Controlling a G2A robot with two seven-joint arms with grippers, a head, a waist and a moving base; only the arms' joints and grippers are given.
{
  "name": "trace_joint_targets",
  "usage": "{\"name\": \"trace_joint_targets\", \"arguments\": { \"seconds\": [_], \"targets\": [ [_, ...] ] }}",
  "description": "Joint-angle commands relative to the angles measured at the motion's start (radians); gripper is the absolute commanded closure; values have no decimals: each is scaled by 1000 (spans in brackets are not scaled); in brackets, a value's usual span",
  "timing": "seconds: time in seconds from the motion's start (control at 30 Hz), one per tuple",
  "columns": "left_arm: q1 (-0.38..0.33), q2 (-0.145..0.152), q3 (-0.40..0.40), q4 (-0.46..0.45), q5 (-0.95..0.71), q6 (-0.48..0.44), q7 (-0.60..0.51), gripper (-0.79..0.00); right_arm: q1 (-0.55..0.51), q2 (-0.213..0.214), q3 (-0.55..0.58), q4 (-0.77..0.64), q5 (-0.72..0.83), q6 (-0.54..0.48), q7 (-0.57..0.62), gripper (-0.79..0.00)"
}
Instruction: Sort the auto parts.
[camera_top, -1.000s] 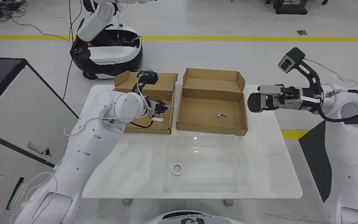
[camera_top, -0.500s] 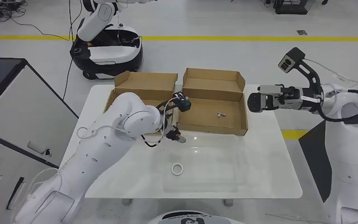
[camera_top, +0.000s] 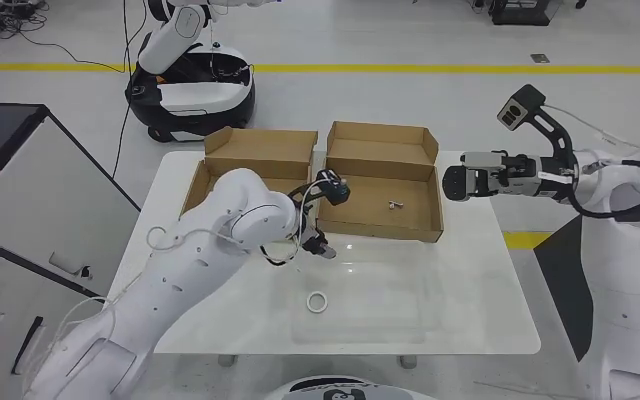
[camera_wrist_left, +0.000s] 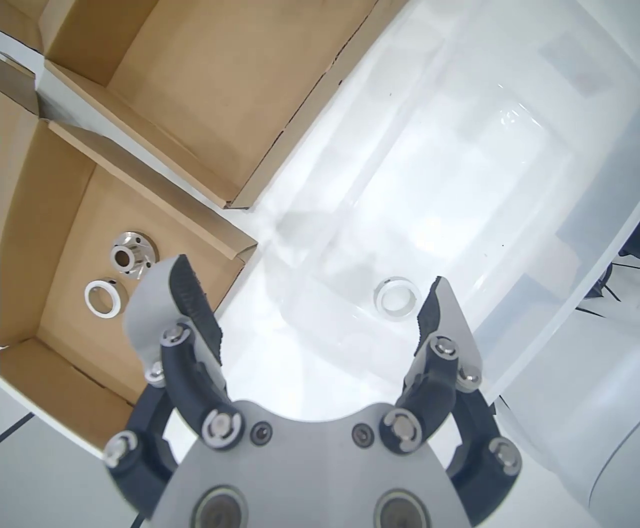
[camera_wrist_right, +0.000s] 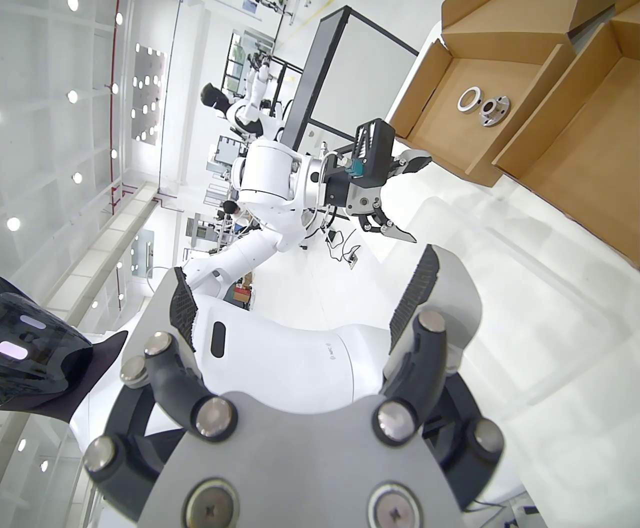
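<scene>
Your left gripper (camera_wrist_left: 307, 280) hangs wide open and empty above the white table (camera_top: 470, 300), just in front of the two cardboard boxes; a white ring (camera_wrist_left: 395, 300) lies flat in the clear tray (camera_top: 380, 320), apart from the fingers. The left box (camera_wrist_left: 125, 200) holds a second ring (camera_wrist_left: 103, 298) beside a flanged metal hub (camera_wrist_left: 132, 252); the right box (camera_top: 360, 195) holds one small part (camera_top: 395, 205); your right gripper (camera_wrist_right: 305, 280), likewise spread and empty, sits off the table's right edge.

you're in a robotics lab hall: a yellow floor line (camera_top: 400, 68), another wheeled robot (camera_top: 190, 95), loose cables (camera_top: 20, 18).
</scene>
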Motion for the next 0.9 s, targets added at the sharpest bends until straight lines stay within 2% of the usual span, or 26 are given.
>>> {"name": "trace_joint_targets", "arguments": {
  "seconds": [0.0, 0.07, 0.43, 0.73, 0.87],
  "targets": [
    [2, 1, 13, -13, -46, -68, -18, -785, 0, 0, 0, 0, 0, 0, 0, -785],
    [-7, 2, 21, -13, -86, -120, -49, -785, 0, 0, 0, 0, 0, 0, 0, -785],
    [-166, 31, 277, 40, -188, -121, -54, -785, 0, 0, 0, 0, 0, 0, 0, -785],
    [-162, 31, 280, 35, -189, -127, -47, -785, 0, 0, 0, 0, 0, 0, 0, -785],
    [-157, 30, 331, 37, -185, -160, -14, -785, 0, 0, 0, 0, 0, 0, 0, -785]
  ]
}}
